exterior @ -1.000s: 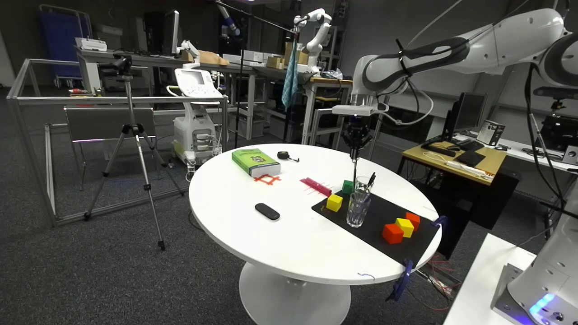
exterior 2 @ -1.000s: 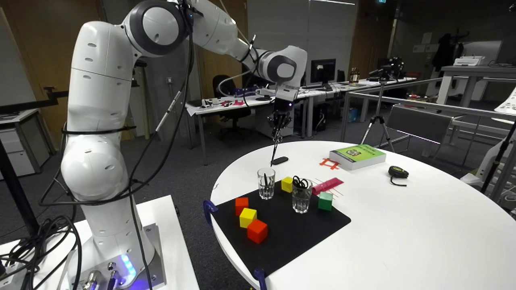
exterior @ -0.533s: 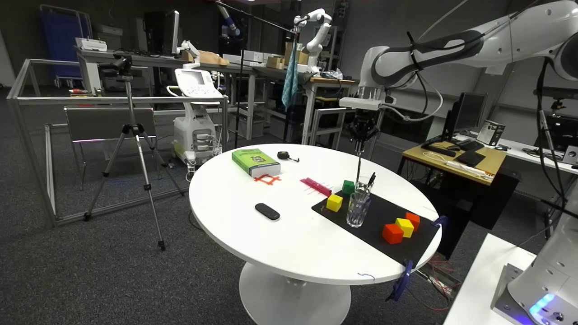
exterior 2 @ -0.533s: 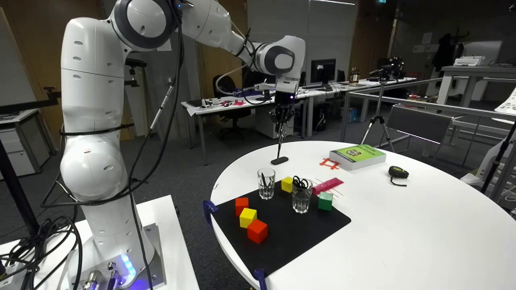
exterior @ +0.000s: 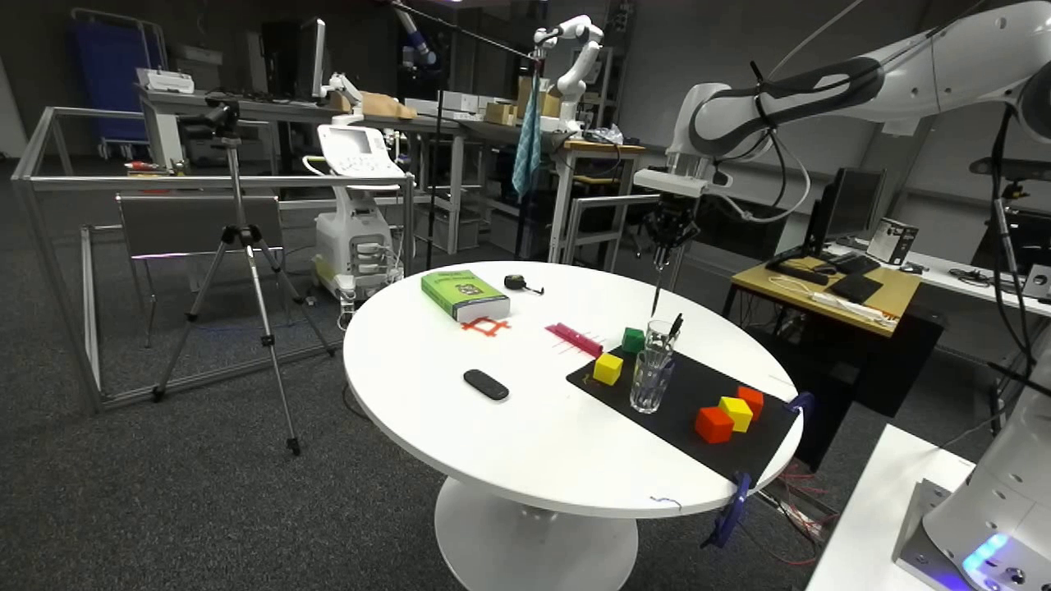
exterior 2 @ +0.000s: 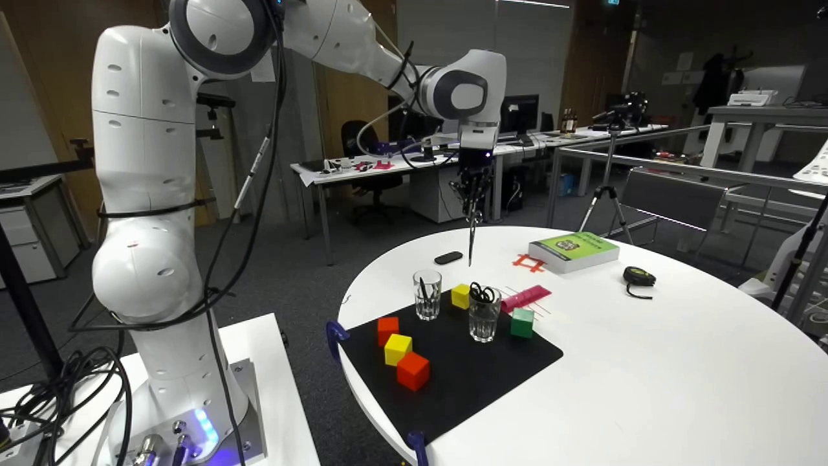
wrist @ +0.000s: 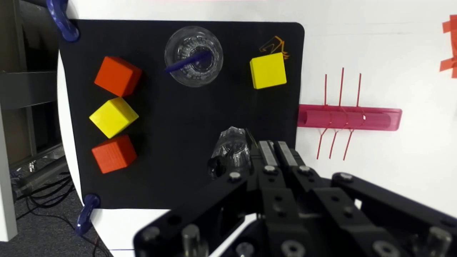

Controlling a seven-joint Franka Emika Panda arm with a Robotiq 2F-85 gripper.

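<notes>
Jaws of the gripper [wrist: 275,151] stand almost together, with only a narrow gap, and they hold a thin dark tool [exterior 2: 471,247]. Which kind of tool it is, cannot be told with certainty: in both exterior views it is too small, and in the wrist view it is mostly hidden. The thin dark tool points downward, a little tilted, and its lower end is in the air over the round white table [exterior: 525,443].

Near to this lower end is a glass [exterior 2: 482,329], which stands upright on a black mat [wrist: 167,114], and black loops [exterior 2: 480,294], similar to scissor handles, rise out of it. A green cube [exterior 2: 522,323] lies beside this glass. Another glass [exterior 2: 428,309], also upright on the mat, has inside a dark blue stick [wrist: 189,61], which leans on the rim and looks like a pen. Not far from it there is a yellow cube [wrist: 268,71], close to the corner of the mat.

Along the opposite side of the mat three cubes [wrist: 114,117] make a row: red, yellow and red. Two blue clamps [wrist: 62,21] are fixed at this same side. Just beside the mat lies a long pink piece [wrist: 350,118] with thin red lines across it. Farther on the table there are a green book [exterior: 466,295], a tape measure [exterior: 515,281] and a black oblong object [exterior: 486,384].
</notes>
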